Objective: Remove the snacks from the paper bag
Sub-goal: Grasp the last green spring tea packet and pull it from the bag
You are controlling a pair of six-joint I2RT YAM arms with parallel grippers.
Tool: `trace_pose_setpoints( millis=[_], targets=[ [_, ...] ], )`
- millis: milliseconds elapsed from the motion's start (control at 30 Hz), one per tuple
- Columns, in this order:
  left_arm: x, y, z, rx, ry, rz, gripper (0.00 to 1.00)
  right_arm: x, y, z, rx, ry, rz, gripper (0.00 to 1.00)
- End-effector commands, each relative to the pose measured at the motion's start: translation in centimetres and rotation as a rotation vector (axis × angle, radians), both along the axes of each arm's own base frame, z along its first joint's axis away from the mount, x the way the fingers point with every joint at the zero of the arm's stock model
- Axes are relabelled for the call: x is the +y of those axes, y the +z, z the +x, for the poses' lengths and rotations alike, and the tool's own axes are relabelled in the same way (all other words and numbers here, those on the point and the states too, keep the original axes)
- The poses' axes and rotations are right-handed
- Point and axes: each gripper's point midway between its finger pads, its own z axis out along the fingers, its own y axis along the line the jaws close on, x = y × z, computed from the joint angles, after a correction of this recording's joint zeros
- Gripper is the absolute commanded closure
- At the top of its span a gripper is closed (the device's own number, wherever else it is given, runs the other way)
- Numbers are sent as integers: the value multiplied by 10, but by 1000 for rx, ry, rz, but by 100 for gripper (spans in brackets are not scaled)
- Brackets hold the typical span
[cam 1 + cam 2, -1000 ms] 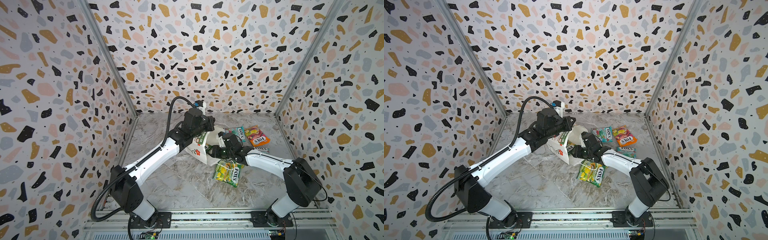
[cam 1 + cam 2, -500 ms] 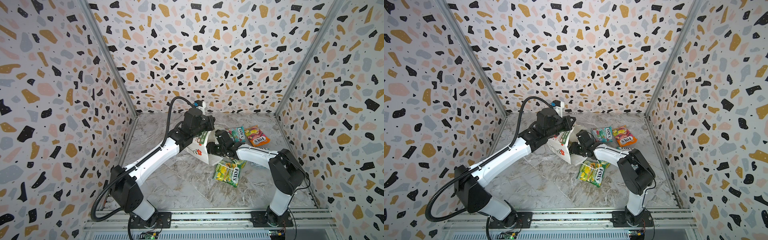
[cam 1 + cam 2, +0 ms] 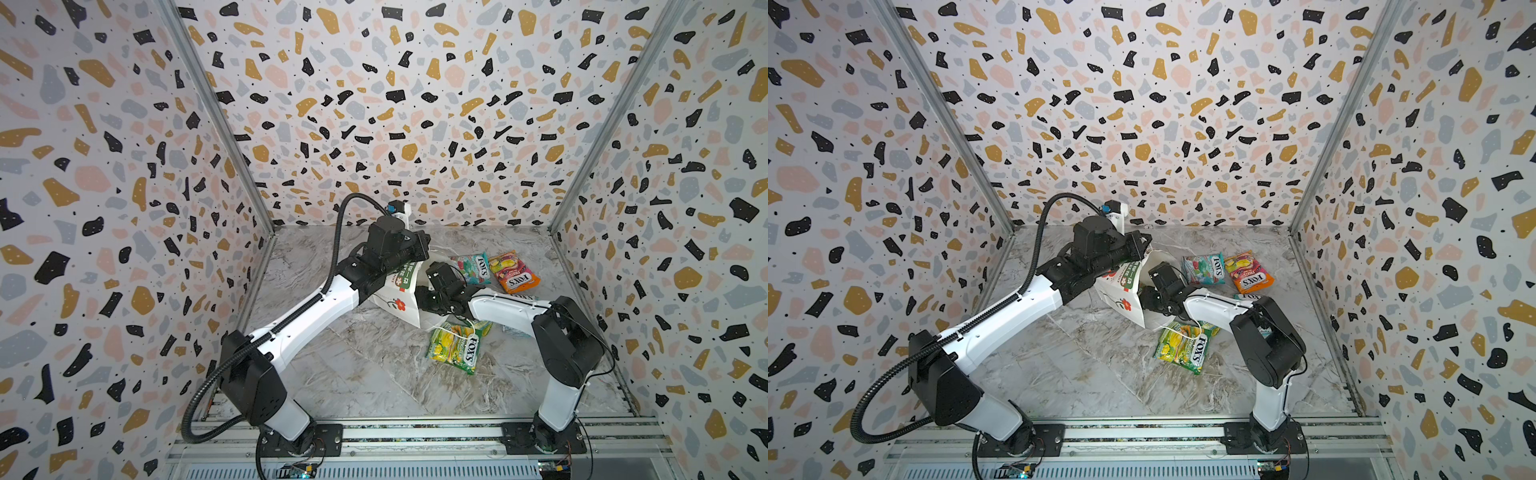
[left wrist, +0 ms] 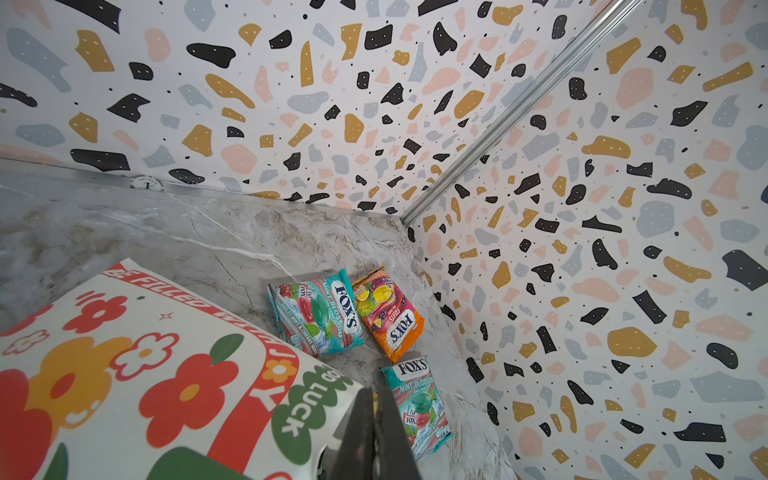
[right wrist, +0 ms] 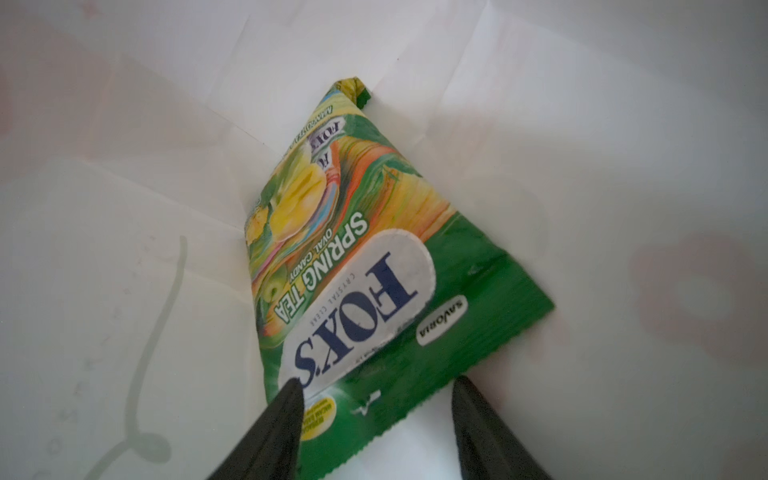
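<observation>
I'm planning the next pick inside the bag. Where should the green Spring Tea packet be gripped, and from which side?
Probably the serrated end seam of the green packet, nearest the right hand: it is flat, thin and faces the mouth of the paper bag, while the far corner sits deep in a fold. Come straight in through the mouth, open fingers straddling that seam.

We have our right claw (image 5: 376,386) inside the paper bag (image 5: 124,187), whose white walls crowd it on every side. A green packet (image 5: 353,249) blocks the way straight ahead; behind the claw, more packets lie on the bench (image 3: 365,374).
</observation>
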Motion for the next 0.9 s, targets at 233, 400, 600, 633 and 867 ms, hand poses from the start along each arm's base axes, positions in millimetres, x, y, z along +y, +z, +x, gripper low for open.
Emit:
trace_pose_setpoints(
  millis=[233, 400, 600, 633, 867],
  targets=[
    [-4, 32, -2, -69, -15, -74, 100, 21, -1, 24, 8, -33, 103, 50],
    [0, 31, -3, -73, -6, -59, 100, 24, 19, 28, -47, -37, 182, 81],
    [8, 23, 1, -75, 36, -12, 100, 22, 39, 20, -103, -4, 236, 100],
    [9, 22, 2, -75, 44, -2, 100, 22, 42, 19, -110, 4, 243, 100],
    [19, 10, 6, -69, 97, 51, 100, 20, 73, 5, -171, 54, 296, 100]
  ],
)
